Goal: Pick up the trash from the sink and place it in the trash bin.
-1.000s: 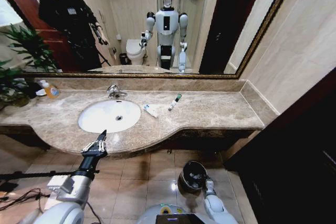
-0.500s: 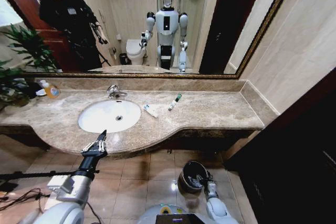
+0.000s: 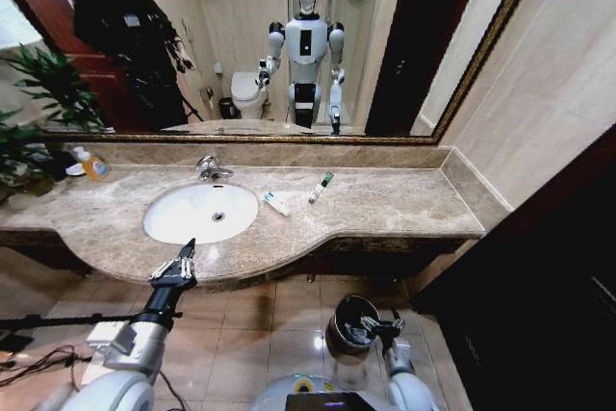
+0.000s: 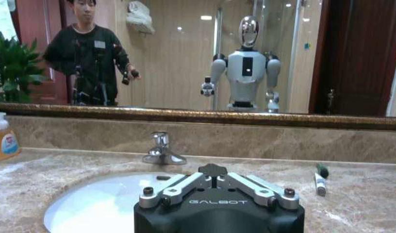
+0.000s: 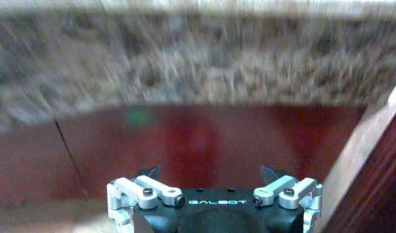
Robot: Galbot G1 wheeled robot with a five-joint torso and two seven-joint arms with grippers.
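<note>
Two pieces of trash lie on the beige-brown marble bench [image 3: 404, 207], both outside the oval white ceramic sink [image 3: 183, 223]: a small white tube with a blue end [image 3: 276, 203] just off the basin's rim at 3 o'clock, and a small white tube with a dark green end [image 3: 320, 187] a little farther out toward 2 o'clock. The two tubes lie near each other but apart. In the left wrist view the green-ended tube [image 4: 320, 178] rests flat on the marble beside the basin. A chrome faucet [image 3: 210, 168] stands at the basin's 12 o'clock, and a yellow-orange soap bottle [image 3: 92, 165] sits well apart at about 10 o'clock. The round dark trash bin with a shiny metallic rim [image 3: 342, 328] stands on the tiled floor [image 3: 260, 334] below the bench, at 5 o'clock from the sink. The right gripper [image 3: 373, 325] is just over the bin's rim, its jaws spread apart and holding nothing. The left gripper [image 3: 174, 266] hovers at the bench's front edge, at the basin's 6 o'clock, jaws together and empty.
</note>
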